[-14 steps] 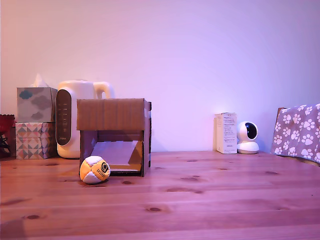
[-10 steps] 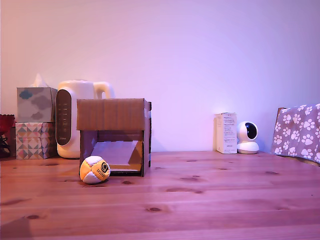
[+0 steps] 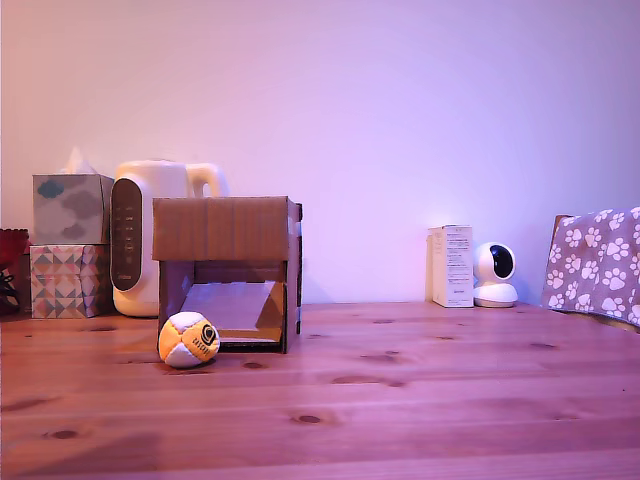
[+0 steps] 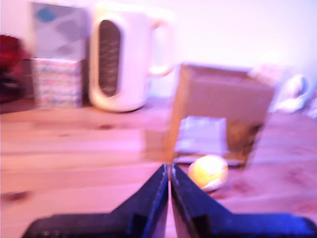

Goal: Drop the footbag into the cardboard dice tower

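One footbag [image 3: 189, 340], orange-yellow and white with a black round logo, rests on the wooden bench [image 3: 420, 400] just in front of the cardboard dice tower [image 3: 227, 272], at the corner of the low front opening nearer the exterior view's left; whether ball and box touch cannot be told. A pale sloped ramp shows inside the opening. Behind the tower stands a white kettle [image 3: 150, 235], with two stacked tissue boxes [image 3: 70, 245] further toward the exterior view's left. Toward the exterior view's right stand a small white carton [image 3: 452, 265], a white camera [image 3: 495, 275] and a paw-print cloth [image 3: 598, 265]. In the blurred wrist view, the dark pincer [image 4: 170, 171] is closed and empty, its fingertips meeting, short of the footbag.
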### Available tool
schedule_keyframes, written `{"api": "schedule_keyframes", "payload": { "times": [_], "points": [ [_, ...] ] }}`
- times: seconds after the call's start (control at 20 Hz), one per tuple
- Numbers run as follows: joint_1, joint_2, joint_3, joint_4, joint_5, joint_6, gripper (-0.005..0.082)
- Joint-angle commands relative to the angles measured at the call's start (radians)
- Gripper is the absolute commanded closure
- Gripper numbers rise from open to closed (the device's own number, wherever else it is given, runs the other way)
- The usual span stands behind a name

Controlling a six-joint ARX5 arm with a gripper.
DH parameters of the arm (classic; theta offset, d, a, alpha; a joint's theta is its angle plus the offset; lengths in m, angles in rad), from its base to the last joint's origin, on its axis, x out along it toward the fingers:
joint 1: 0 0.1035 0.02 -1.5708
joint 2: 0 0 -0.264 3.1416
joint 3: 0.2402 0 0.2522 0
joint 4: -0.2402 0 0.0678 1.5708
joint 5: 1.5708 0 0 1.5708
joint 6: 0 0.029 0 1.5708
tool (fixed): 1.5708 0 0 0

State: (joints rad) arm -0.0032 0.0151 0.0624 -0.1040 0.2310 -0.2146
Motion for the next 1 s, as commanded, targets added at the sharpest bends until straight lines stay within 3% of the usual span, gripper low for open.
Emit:
{"api": "schedule_keyframes", "payload": {
  "times": [0.0,0.2,0.35,0.5,0.95],
  "points": [
    [0.000,-0.001,0.049,0.011,0.040,-0.034,0.0788],
    [-0.026,0.069,0.132,-0.012,0.143,-0.052,0.0788],
    [-0.067,0.212,0.188,0.004,0.182,-0.045,0.0788],
    [-0.122,0.378,0.222,0.050,0.188,-0.008,0.0788],
    [-0.246,0.908,0.227,0.431,0.180,0.051,0.0788]
  ]
}}
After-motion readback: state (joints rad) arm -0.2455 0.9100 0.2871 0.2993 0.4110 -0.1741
